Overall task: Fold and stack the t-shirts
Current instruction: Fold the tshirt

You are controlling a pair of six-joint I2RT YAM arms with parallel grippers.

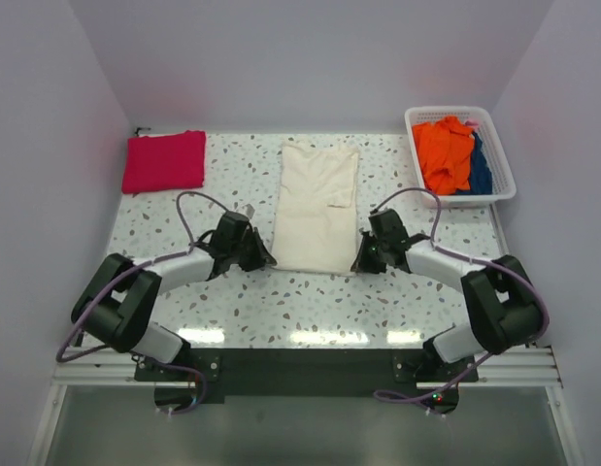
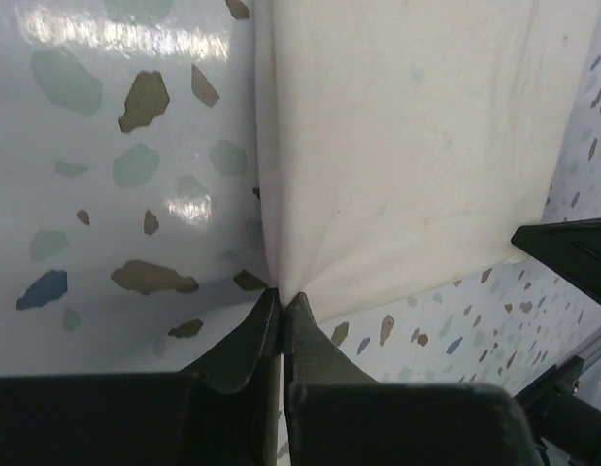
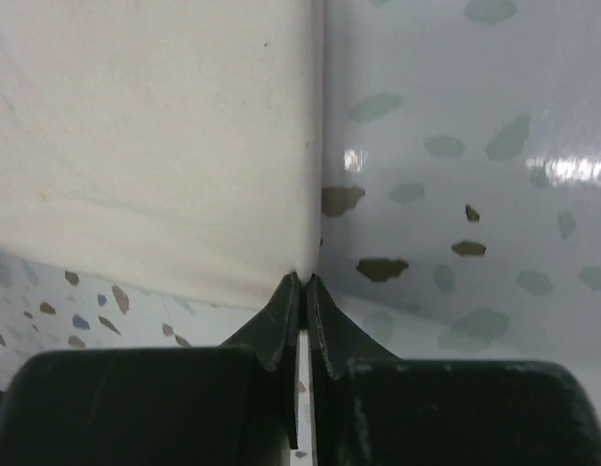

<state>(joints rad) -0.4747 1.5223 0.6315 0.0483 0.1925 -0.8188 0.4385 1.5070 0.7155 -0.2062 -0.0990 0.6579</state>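
Near corners of cream-white t-shirt [image 1: 315,209] pinched by closed left fingers [image 2: 268,318] and right fingers [image 3: 291,299]; paired hold likely lifts near edge evenly for fold.

Left arm [image 1: 174,268]: elbow bent out to left, forearm reaching forward and inward, wrist held low. Left gripper [image 1: 264,260]: jaws pressed together, fingertips pinching near left corner of cream shirt [image 1: 315,209]. Right arm [image 1: 446,267]: mirrored pose, elbow out to right, forearm angled inward, wrist low. Right gripper [image 1: 358,264]: jaws closed tight, pinching near right corner of same shirt. Two grippers level with each other, well apart.
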